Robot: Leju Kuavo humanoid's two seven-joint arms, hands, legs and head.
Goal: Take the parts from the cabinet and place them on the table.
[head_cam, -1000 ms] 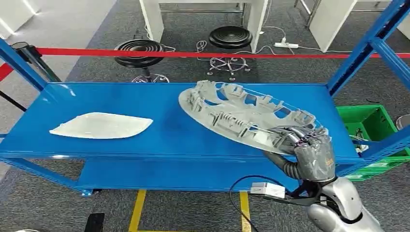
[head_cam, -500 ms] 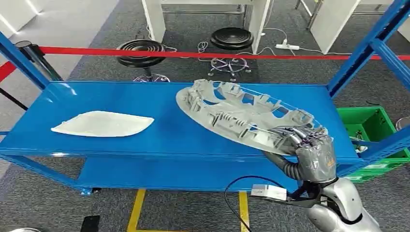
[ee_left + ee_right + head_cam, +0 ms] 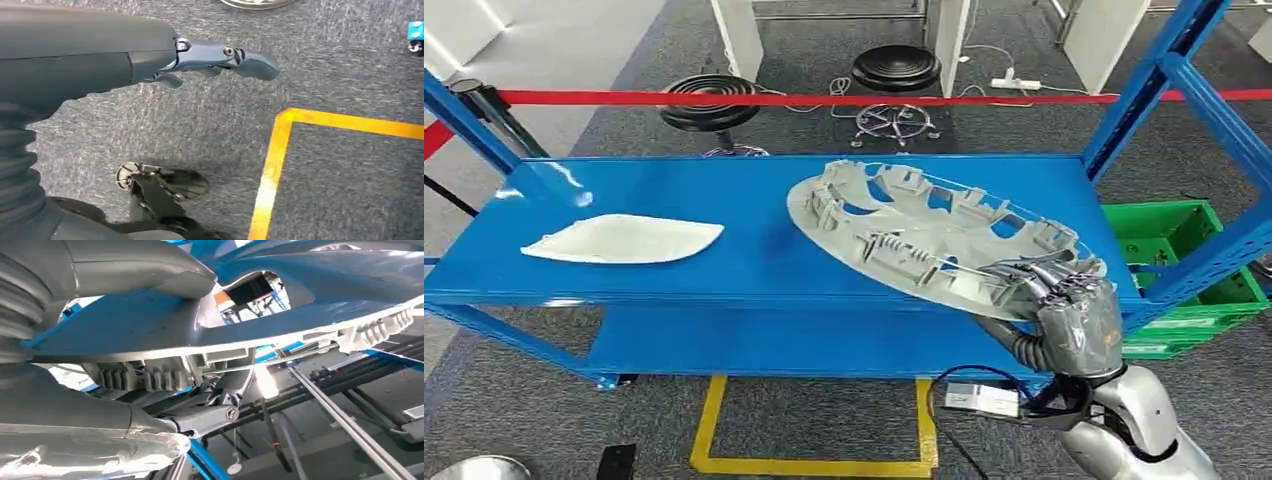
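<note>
a: right hand [image 3: 1064, 300]?
b: fingers clamped on near rim of grey ribbed part [image 3: 924, 235], at 5 o'clock, tilted off blue shelf [image 3: 754, 265].
a: long axis?
b: 5 to 11 o'clock. underside hidden.
a: left hand [image 3: 220, 55]?
b: hangs over carpet, fingers straight, holding nothing.
a: farther?
b: white part [image 3: 624, 240] at 9 o'clock, flat. no readable writing.

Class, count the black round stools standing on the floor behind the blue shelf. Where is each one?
2: one stool behind the shelf's left half, the other further right, near the white table legs. More may be out of frame.
</note>
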